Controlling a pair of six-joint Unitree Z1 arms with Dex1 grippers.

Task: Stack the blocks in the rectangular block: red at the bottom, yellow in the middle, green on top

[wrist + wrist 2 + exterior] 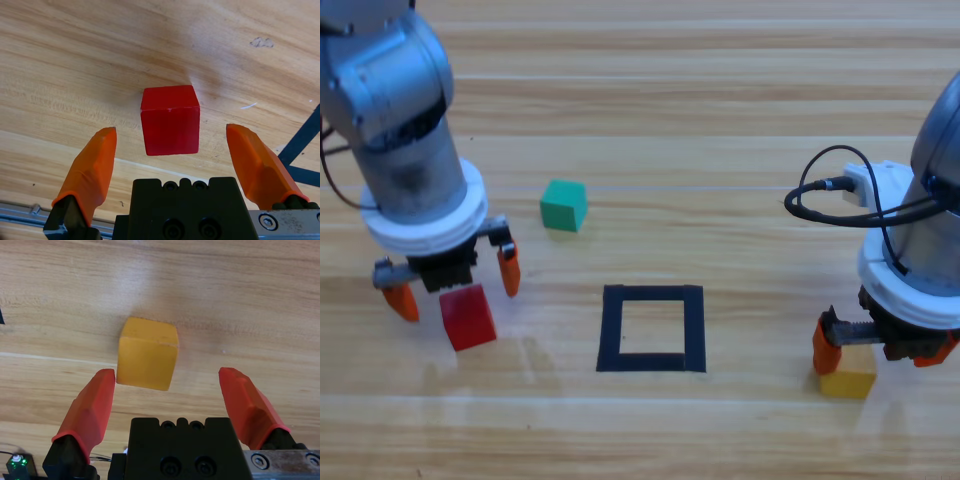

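Left end effector (454,283) spread around red (468,317); right end effector (883,350) spread, seemingly straddling yellow (848,382).

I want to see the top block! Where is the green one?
In the high view the green cube sits alone on the wood, left of centre, above and left of the tape square, beyond the left gripper.

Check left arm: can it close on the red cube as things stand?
Probably yes. The left tool hangs open straddling the red cube, a gap showing on each side and nothing between the fingers and the cube. The green cube sits well apart.
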